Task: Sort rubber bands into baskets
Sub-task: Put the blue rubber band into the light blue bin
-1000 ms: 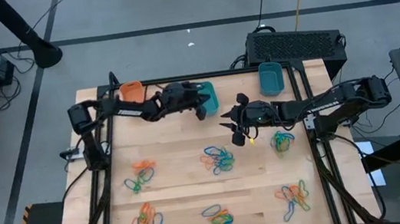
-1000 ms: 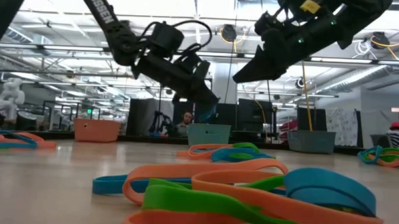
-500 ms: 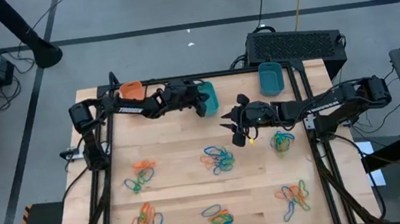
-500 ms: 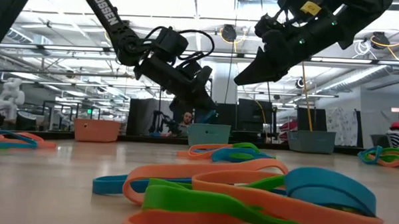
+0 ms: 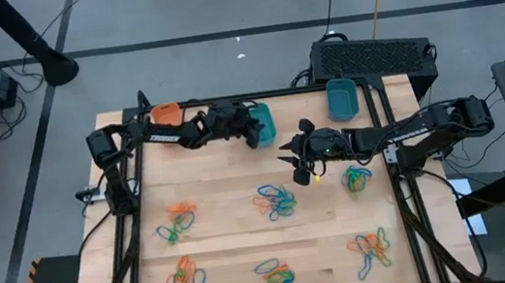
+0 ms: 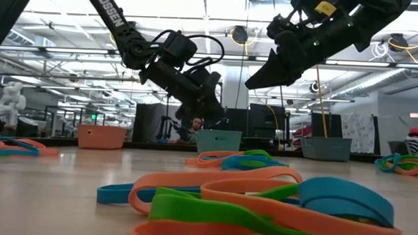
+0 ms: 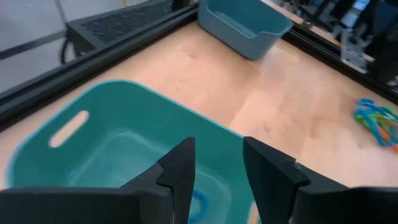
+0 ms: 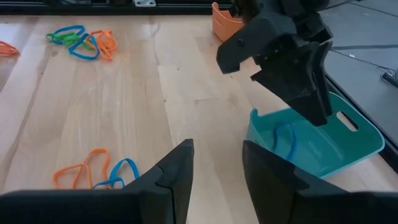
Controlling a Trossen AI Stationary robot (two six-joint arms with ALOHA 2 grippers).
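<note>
A: Left pincer sits over the teal basket, fingers apart, gripping nothing; blue band lies inside.
B: Should lift straight up, avoid rim. Right pincer open, empty, mid-tabletop.

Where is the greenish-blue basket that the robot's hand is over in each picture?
High view: the middle teal basket sits at the table's back edge, centre, under the left gripper.
Low view: small, far back, centre.
Left wrist view: fills the near part.
Right wrist view: at the right.
Shared landmark: a blue rubber band inside it.
</note>
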